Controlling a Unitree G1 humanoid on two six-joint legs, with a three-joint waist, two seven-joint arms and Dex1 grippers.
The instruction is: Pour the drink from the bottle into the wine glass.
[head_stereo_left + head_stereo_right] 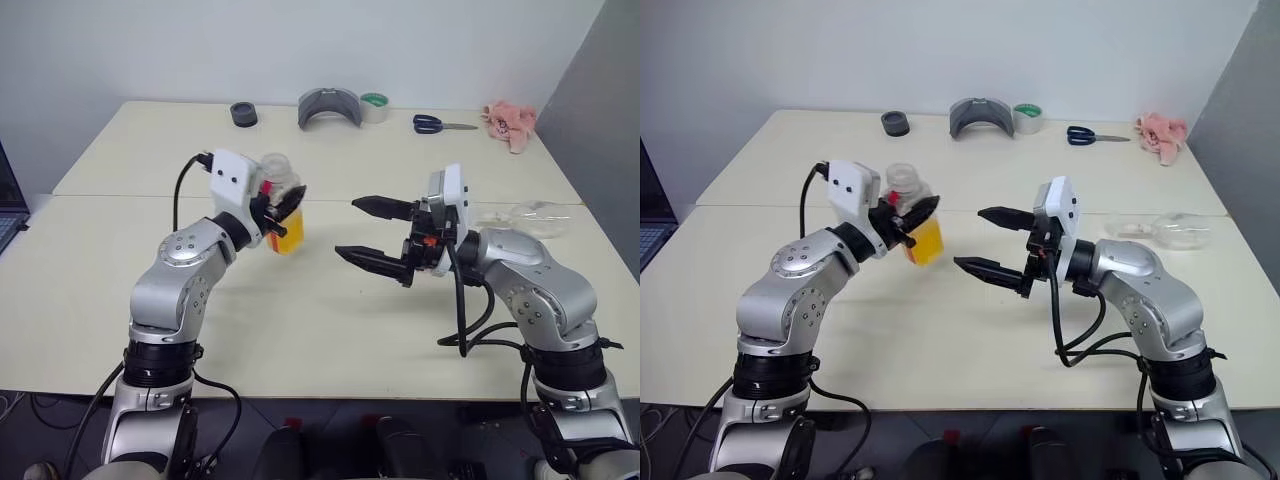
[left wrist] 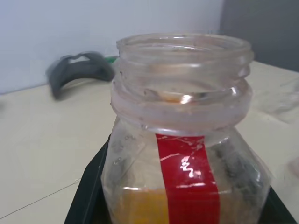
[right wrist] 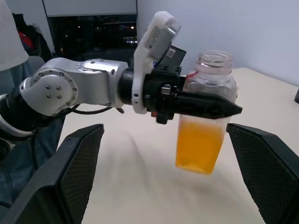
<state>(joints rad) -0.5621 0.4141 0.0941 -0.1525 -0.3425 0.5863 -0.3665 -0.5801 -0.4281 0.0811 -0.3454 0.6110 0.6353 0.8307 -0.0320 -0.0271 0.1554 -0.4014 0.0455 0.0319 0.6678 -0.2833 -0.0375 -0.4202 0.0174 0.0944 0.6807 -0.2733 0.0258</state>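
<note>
The left end effector (image 1: 283,207) is clenched around the bottle (image 1: 281,205), its black fingers pinching the clear body at about mid-height and holding it upright, lifted clear of the tabletop (image 1: 300,320). The bottle's mouth is uncapped and open at the top; a red label strip (image 2: 187,182) runs down its side. The drink (image 3: 198,142), orange-yellow, fills the lower half, below the fingers.

Just across from it, the right end effector (image 1: 368,232) hangs released, its two fingers spread wide and pointing level toward the bottle, with a clear gap between their tips and the bottle. In the right wrist view the bottle sits between those spread fingers but farther out, not touched by them.

The wine glass (image 1: 530,217) lies on its side on the tabletop behind the right end effector's wrist, well apart from the bottle and on the far side from it.

Farther out, along the back edge of the tabletop beyond both end effectors, are a small dark round object (image 1: 243,114), a grey curved piece (image 1: 329,107), a roll of tape (image 1: 374,106), blue-handled scissors (image 1: 440,124) and a pink cloth (image 1: 510,123).
</note>
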